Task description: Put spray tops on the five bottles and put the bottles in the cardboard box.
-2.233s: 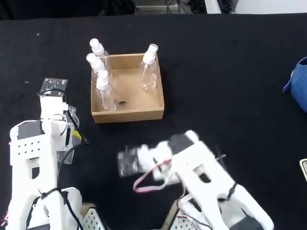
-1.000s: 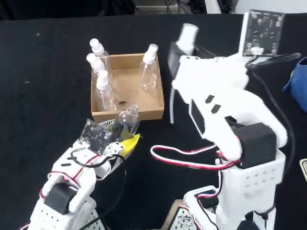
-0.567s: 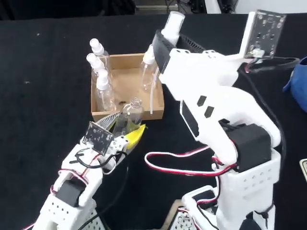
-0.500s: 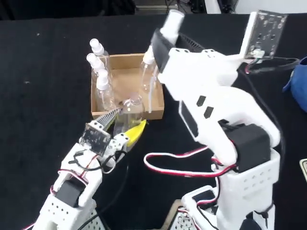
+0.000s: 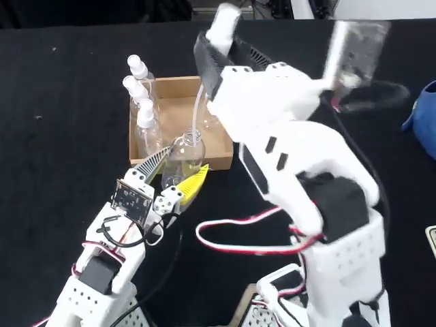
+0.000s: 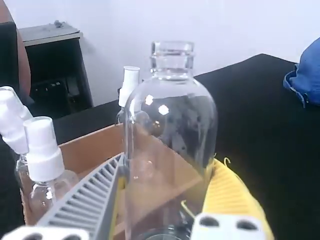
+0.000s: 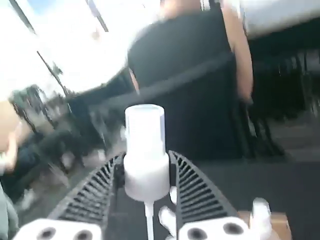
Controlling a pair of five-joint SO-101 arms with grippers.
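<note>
My left gripper (image 5: 173, 172) is shut on a clear open-necked bottle (image 5: 184, 155), held upright at the front wall of the cardboard box (image 5: 174, 80). In the left wrist view the bottle (image 6: 170, 135) stands between the grey and yellow fingers (image 6: 227, 192). My right gripper (image 5: 219, 37) is shut on a white spray top (image 5: 223, 18), high above the box; its thin tube (image 5: 198, 109) hangs down towards the bottle's neck. In the right wrist view the spray top (image 7: 145, 155) sits between the ribbed fingers. Three capped bottles (image 5: 146, 122) stand along one side of the box.
A blue object (image 5: 424, 116) lies at the table's right edge. The right arm's body (image 5: 300, 170) hangs over the box's right side and hides part of what stands there. Bare black table (image 5: 61, 136) stretches left of the box.
The right arm swung left with the spray top, so its tube now hangs over the held bottle. The left gripper carried the bottle up to the box's front wall.
</note>
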